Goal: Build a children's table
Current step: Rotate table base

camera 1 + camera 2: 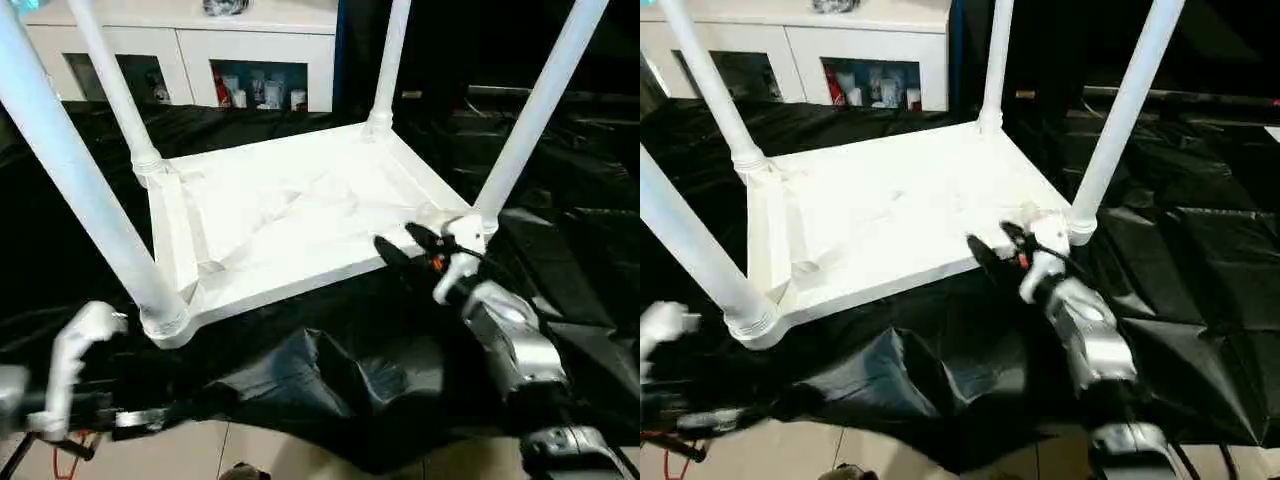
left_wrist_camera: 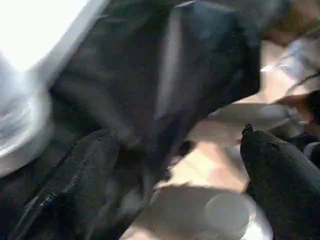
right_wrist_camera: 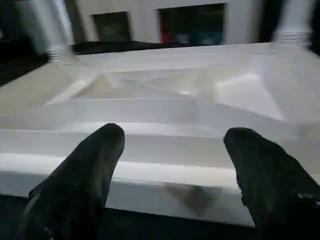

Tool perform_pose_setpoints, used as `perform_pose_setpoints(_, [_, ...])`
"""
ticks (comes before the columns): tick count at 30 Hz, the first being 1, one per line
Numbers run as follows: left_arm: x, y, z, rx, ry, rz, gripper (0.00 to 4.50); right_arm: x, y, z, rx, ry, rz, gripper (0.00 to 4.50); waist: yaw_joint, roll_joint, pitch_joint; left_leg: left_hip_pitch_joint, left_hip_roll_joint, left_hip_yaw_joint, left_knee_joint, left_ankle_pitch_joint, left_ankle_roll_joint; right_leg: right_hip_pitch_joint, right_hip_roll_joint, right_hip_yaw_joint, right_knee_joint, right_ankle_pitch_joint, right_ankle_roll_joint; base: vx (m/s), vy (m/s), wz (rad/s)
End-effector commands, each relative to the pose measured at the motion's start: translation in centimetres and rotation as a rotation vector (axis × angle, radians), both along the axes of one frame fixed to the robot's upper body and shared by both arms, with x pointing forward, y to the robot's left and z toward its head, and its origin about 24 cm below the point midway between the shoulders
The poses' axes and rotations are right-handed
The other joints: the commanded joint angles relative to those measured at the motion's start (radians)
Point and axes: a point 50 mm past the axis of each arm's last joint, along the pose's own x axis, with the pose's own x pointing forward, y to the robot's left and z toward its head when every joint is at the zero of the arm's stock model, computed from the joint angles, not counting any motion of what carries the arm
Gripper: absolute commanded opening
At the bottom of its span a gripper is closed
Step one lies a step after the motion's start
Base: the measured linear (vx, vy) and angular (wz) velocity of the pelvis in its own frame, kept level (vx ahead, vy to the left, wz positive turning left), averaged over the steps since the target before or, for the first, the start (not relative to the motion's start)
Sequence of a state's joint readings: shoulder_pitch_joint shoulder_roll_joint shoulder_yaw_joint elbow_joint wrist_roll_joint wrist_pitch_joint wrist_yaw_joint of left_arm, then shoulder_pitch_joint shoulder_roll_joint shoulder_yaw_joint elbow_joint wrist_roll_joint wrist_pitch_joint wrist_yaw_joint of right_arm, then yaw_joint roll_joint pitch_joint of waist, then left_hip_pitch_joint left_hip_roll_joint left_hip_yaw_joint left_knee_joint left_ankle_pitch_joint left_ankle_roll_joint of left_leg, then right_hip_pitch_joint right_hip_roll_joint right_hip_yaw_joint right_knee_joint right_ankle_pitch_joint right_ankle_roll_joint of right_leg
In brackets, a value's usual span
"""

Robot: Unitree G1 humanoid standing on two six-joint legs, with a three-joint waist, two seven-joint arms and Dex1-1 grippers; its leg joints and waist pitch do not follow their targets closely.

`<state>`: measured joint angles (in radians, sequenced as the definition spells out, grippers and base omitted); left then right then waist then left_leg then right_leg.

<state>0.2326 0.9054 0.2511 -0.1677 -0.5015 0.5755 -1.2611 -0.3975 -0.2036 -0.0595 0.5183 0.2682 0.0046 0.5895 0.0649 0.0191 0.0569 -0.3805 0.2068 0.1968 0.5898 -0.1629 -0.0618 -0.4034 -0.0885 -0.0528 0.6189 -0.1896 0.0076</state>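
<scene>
The table (image 1: 290, 215) lies upside down on a black sheet (image 1: 330, 380), its ribbed underside facing up and all four legs (image 1: 70, 165) standing in the corner sockets (one at each corner, pointing upward). My right gripper (image 3: 172, 172) sits just in front of the tabletop's near edge, close to the near right corner socket, its two black fingers (image 3: 80, 175) spread apart with nothing between them. My left gripper (image 2: 165, 185) hangs low beyond the near left corner, over the sheet's edge and the pale floor (image 1: 250, 450), fingers wide apart and empty too. Behind the table stands a white cabinet (image 1: 200, 50) with glass doors.
</scene>
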Motion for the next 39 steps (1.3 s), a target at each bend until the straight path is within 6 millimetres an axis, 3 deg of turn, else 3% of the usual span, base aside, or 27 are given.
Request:
perform_pose_setpoints(1, [0.2, 1.0, 0.8, 0.042, -0.044, 0.024, 4.38, 0.0, -1.0, 0.1, -0.003, 0.008, -0.061, 3.71, 0.002, 0.013, -0.051, 0.034, 0.018, -0.019, -0.089, -0.445, -0.041, 0.016, -0.036, 0.040, -0.092, -0.388, -0.159, 0.000, 0.000, 0.00])
perform_pose_setpoints(8, [1.0, 3.2, 3.6, 0.042, -0.214, 0.131, 4.38, 0.5, -4.4, -0.9, -0.069, 0.076, -0.406, 3.71, -0.004, 0.012, -0.055, 0.031, 0.014, -0.018, -0.090, -0.410, -0.048, 0.017, -0.033, 0.040, -0.082, -0.321, -0.176, 0.000, 0.000, 0.00])
perform_pose_setpoints(9, [1.1, 3.3, 3.6, 0.042, -0.222, 0.135, 4.38, 0.5, -4.6, -0.9, -0.078, 0.081, -0.425, 3.71, -0.004, 0.013, -0.056, 0.034, 0.012, -0.017, -0.087, -0.412, -0.051, 0.016, -0.032, 0.041, -0.083, -0.316, -0.177, 0.000, 0.000, 0.00])
perform_pose_setpoints(10, [1.3, 3.6, 3.8, 0.035, -0.259, 0.169, 4.38, 0.6, -5.4, -1.2, -0.103, 0.109, -0.504, 3.71, -0.005, 0.001, -0.056, 0.033, 0.013, -0.015, -0.087, -0.407, -0.047, 0.018, -0.031, 0.042, -0.084, -0.309, -0.175, 0.000, 0.000, 0.00])
perform_pose_setpoints(11, [1.4, 3.7, 3.9, 0.028, -0.275, 0.180, 4.38, 0.6, -5.7, -1.4, -0.108, 0.120, -0.533, 3.71, -0.003, 0.006, -0.057, 0.033, 0.011, -0.015, -0.086, -0.394, -0.049, 0.020, -0.031, 0.043, -0.080, -0.301, -0.175, 0.000, 0.000, 0.00])
perform_pose_setpoints(12, [1.5, 3.7, 3.9, 0.024, -0.295, 0.186, 4.38, 0.6, -6.0, -1.5, -0.115, 0.126, -0.557, 3.71, -0.003, -0.001, -0.058, 0.033, 0.011, -0.014, -0.084, -0.387, -0.044, 0.021, -0.032, 0.044, -0.079, -0.295, -0.172, 0.000, 0.000, 0.00])
perform_pose_setpoints(16, [2.4, 3.4, 3.4, 0.024, -0.366, 0.249, 4.38, 0.6, -6.3, -1.9, -0.136, 0.154, -0.620, 3.71, -0.002, -0.001, -0.060, 0.033, 0.011, -0.012, -0.082, -0.371, -0.039, 0.022, -0.031, 0.044, -0.078, -0.271, -0.169, 0.000, 0.000, 0.00])
perform_pose_setpoints(17, [2.8, 2.7, 3.3, -0.014, -0.412, 0.255, 4.38, 0.7, -6.0, -1.9, -0.123, 0.156, -0.614, 3.71, -0.003, -0.006, -0.060, 0.031, 0.012, -0.011, -0.082, -0.365, -0.034, 0.024, -0.031, 0.044, -0.079, -0.270, -0.164, 0.000, 0.000, 0.00])
perform_pose_setpoints(20, [3.3, 2.1, 3.4, -0.071, -0.442, 0.258, 4.38, 1.0, -5.6, -1.9, -0.121, 0.156, -0.605, 3.71, -0.003, -0.003, -0.061, 0.031, 0.012, -0.012, -0.081, -0.363, -0.039, 0.025, -0.031, 0.045, -0.076, -0.274, -0.163, 0.000, 0.000, 0.00])
perform_pose_setpoints(21, [3.8, 0.5, 3.7, -0.204, -0.442, 0.230, 4.38, 1.5, -4.5, -2.0, -0.137, 0.162, -0.549, 3.71, -0.004, -0.005, -0.062, 0.033, 0.011, -0.011, -0.080, -0.361, -0.040, 0.024, -0.029, 0.045, -0.075, -0.266, -0.165, 0.000, 0.000, 0.00])
perform_pose_setpoints(25, [4.1, -2.1, 4.1, -0.377, -0.390, 0.141, 4.38, 2.3, -2.9, -2.1, -0.191, 0.163, -0.461, 3.71, -0.007, -0.002, -0.063, 0.034, 0.010, -0.010, -0.075, -0.372, -0.049, 0.023, -0.028, 0.044, -0.071, -0.262, -0.189, 0.000, 0.000, 0.00])
perform_pose_setpoints(29, [4.3, -3.4, 3.9, -0.400, -0.374, 0.093, 4.38, 2.9, -1.9, -2.1, -0.218, 0.166, -0.416, 3.71, -0.005, 0.000, -0.064, 0.031, 0.009, -0.008, -0.073, -0.349, -0.042, 0.027, -0.025, 0.045, -0.071, -0.241, -0.186, 0.000, 0.000, 0.00])
perform_pose_setpoints(34, [4.4, -4.7, 3.4, -0.380, -0.341, 0.035, 4.38, 3.3, -0.6, -2.4, -0.269, 0.198, -0.345, 3.71, -0.010, -0.008, -0.063, 0.029, 0.009, -0.008, -0.072, -0.348, -0.044, 0.029, -0.024, 0.045, -0.072, -0.266, -0.178, 0.000, 0.000, 0.00])
perform_pose_setpoints(39, [4.3, -7.5, 3.2, -0.401, -0.285, -0.049, 4.38, 3.6, 2.3, -2.5, -0.283, 0.172, -0.211, 3.71, -0.011, -0.005, -0.062, 0.032, 0.013, -0.011, -0.073, -0.378, -0.050, 0.024, -0.025, 0.045, -0.071, -0.295, -0.183, 0.000, 0.000, 0.00])
